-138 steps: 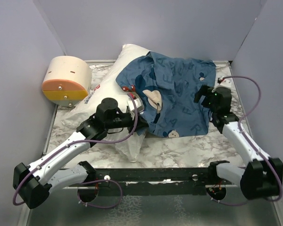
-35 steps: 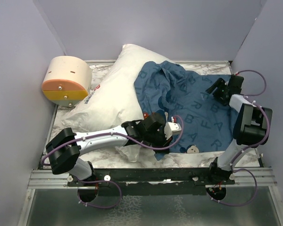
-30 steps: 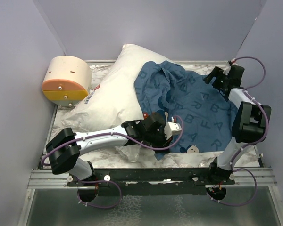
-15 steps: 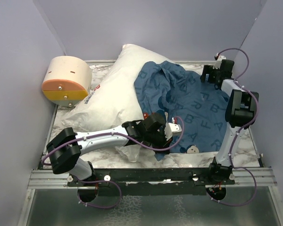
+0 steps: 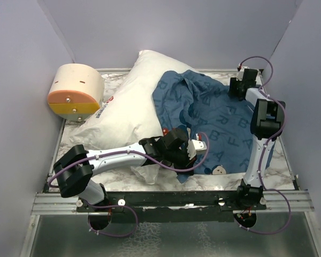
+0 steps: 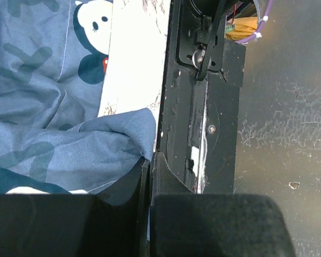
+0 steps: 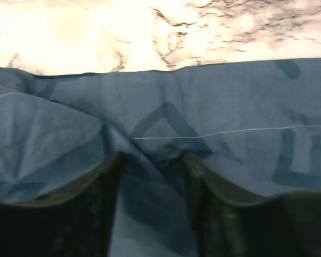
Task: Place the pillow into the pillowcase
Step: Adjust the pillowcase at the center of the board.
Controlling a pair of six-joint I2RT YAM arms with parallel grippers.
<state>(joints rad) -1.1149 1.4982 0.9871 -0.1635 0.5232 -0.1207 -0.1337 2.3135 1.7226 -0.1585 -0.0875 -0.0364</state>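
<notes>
Pillow (image 5: 123,107): one; pillowcase (image 5: 224,120): one, draped over it. Left end effector (image 6: 150,168) clamps pillowcase; right end effector (image 7: 150,166) parted.

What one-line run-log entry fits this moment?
left gripper: shut on pillowcase corner | right gripper: open over pillowcase | pillow: mostly uncovered

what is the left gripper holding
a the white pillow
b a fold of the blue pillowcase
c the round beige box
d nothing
B: in the left wrist view the left gripper has its fingers shut together on a bunched fold of the pillowcase.
</notes>
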